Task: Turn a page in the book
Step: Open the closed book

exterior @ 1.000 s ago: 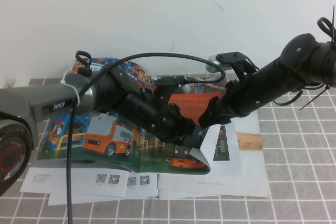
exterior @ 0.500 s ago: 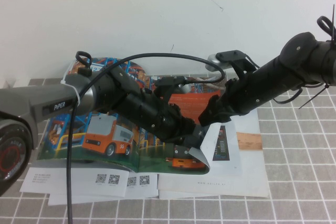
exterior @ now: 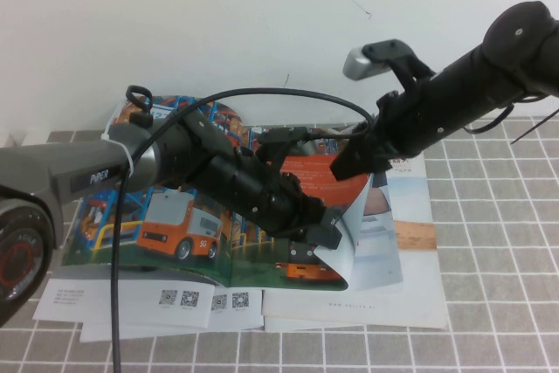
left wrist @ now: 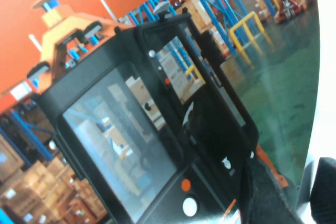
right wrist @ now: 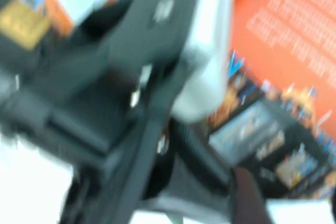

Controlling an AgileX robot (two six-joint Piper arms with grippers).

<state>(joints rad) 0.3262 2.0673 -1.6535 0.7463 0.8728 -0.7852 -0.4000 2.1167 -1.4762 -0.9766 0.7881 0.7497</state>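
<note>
The book (exterior: 166, 224) lies open on the tiled table, its left sheet showing an orange-and-white vehicle. The page (exterior: 319, 172) with the orange text panel and forklift stands curled up from the right half, its pale reverse (exterior: 377, 211) facing right. My left gripper (exterior: 330, 231) reaches across the book to the page's lower edge. In the left wrist view the page (left wrist: 105, 24) fills the picture, and its edge passes between the parted left gripper (left wrist: 296, 182) fingers (left wrist: 262, 192). My right gripper (exterior: 349, 162) hovers at the page's upper part, open; the blurred right wrist view shows the page (right wrist: 294, 35) beyond it.
Plainer white booklets (exterior: 410, 294) lie under the book and stick out on the right and front. The grey tiled table (exterior: 498, 321) runs to the white wall (exterior: 218, 24) just behind the book. A black cable (exterior: 113, 303) hangs from the left arm.
The right arm has risen. The page's free edge stands higher, showing more of its pale reverse. The left arm has stayed put.
</note>
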